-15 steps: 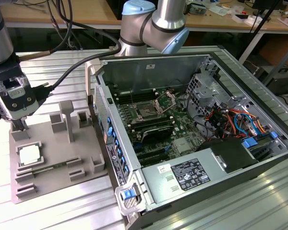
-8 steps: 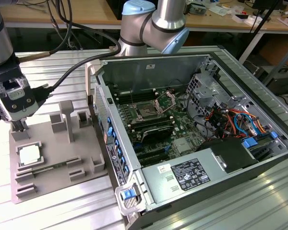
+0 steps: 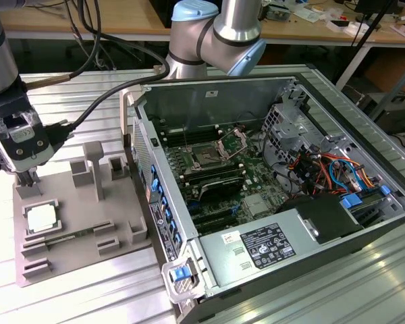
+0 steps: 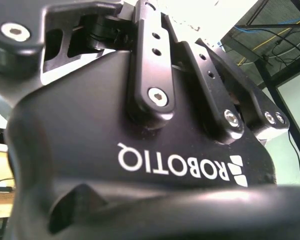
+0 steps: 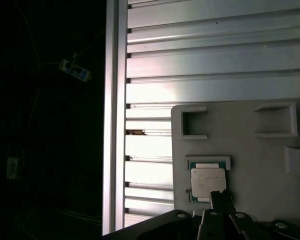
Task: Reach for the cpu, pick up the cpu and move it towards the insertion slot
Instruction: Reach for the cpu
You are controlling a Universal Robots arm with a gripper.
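A: The gripper (image 3: 29, 183): where is it, and is it spread or closed?

B: It hangs at the exterior view's left, low over a grey plate (image 3: 74, 260). It is pressed together. In the first wrist view its dark end overlaps one corner of the cpu (image 5: 208, 181). Whether they touch cannot be judged.

A: Is there any writing?

B: In the second wrist view, white block lettering runs upside down across the black housing (image 4: 90, 160). The cpu's silvery top carries faint lines of print, too small to read. Inside the case (image 3: 209, 94), a white label (image 3: 266, 246) with black print lies on the power supply (image 3: 219, 266). A smaller white sticker (image 3: 230, 237) lies just beside the label.

A: Where are the cpu and the slot?

B: The cpu lies flat in a square frame (image 5: 208, 161) on the plate, just beside the gripper. The slot (image 3: 204, 158) is well apart, on the board inside the open case, with its shiny metal clamp (image 3: 233, 140) tipped up.

A: What about edges and open room?

B: The plate rests on a slatted aluminium table (image 3: 81, 300). Upright grey posts (image 3: 93, 169) stand on the plate between the cpu and the case wall. In the first wrist view the table's edge rail (image 5: 115, 100) runs near the plate, with darkness beyond it. The case is open on its upper side.
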